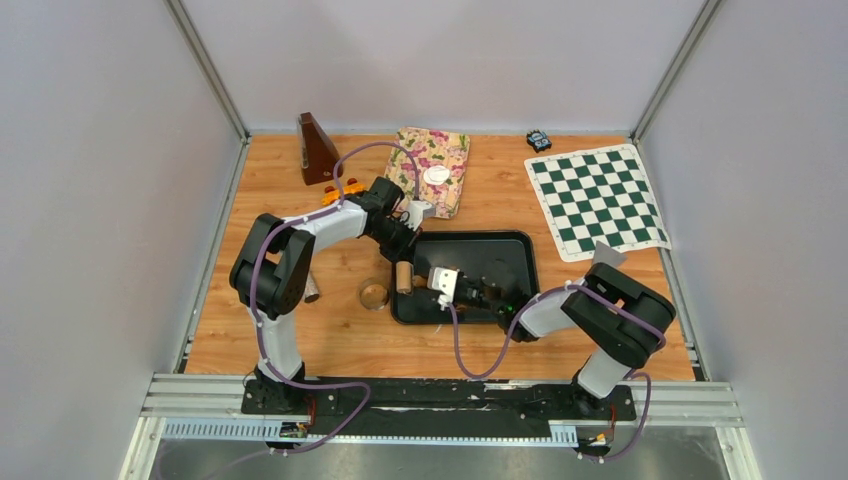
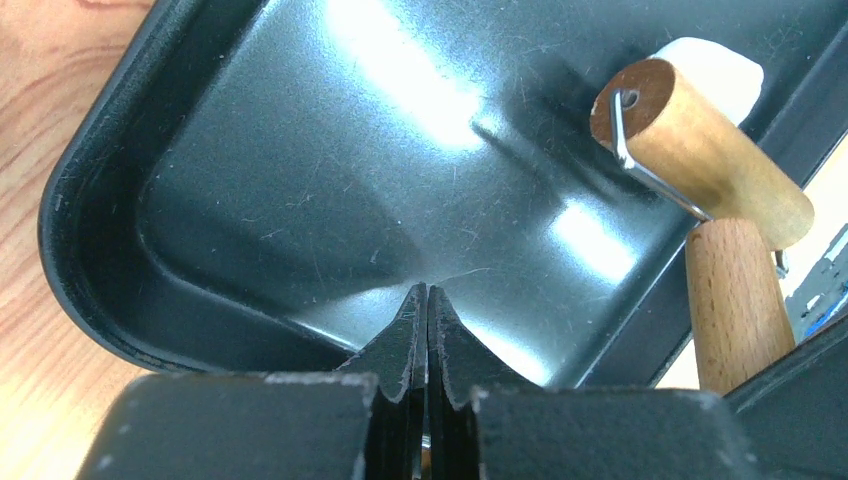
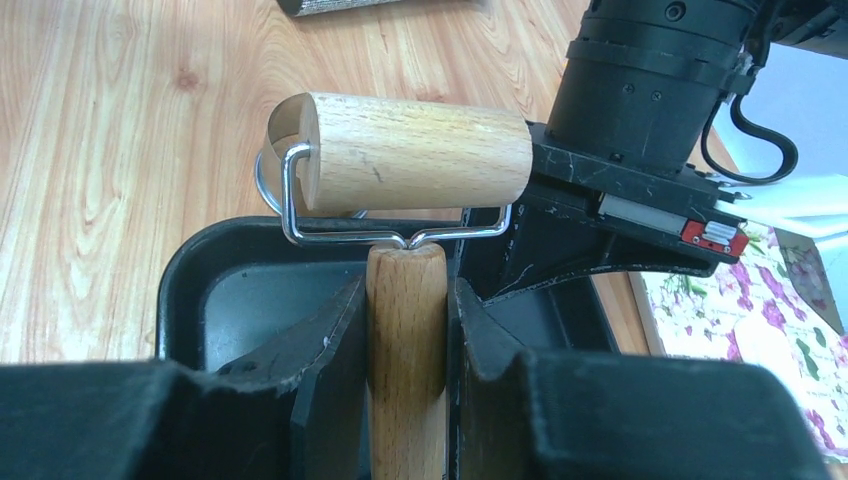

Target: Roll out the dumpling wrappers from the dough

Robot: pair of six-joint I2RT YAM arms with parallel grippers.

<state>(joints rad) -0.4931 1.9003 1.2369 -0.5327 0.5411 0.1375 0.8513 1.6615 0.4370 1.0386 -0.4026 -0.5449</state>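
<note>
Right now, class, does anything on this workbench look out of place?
The light wooden roller, held by the right hand, crosses the black metal tray's rim, and the white dough lump lies near that edge, not mid-tray.

1. The left arm is raised from its base, bent sharply at the elbow, and its forearm is extended to the right and away.
2. The left gripper is angled downward, and its jaws are pressed together with nothing between them.
3. The right arm is folded low, and its forearm is stretched to the left.
4. The right gripper is held roughly level, and its jaws are clamped on either side of a wooden roller handle.
5. The two grippers are brought near each other, the left just beyond the right.
</note>
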